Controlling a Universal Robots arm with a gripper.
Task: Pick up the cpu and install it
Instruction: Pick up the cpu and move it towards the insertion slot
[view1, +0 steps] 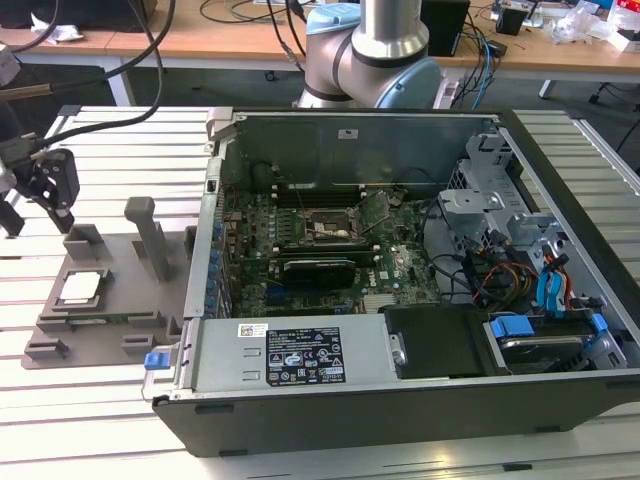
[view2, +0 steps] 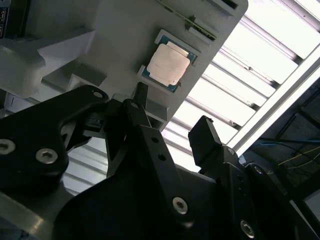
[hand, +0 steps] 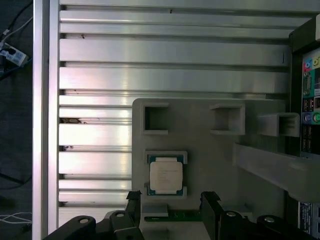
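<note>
One small square cpu (view1: 80, 287) with a silvery metal top lies flat in a pocket of the single grey plastic tray (view1: 110, 335), near the slatted aluminium table's (view1: 110, 135) edge on the exterior view's left. One black gripper (view1: 35, 215) hovers above it, its two fingers (hand: 209, 200) spread and empty. Beside the tray stands one opened dark computer case (view1: 400, 405); a wooden desk (view1: 200, 40) lines the room behind.

Silvery metal tops the cpu (hand: 165, 177); the tray (hand: 210, 160) is matt plastic.
</note>
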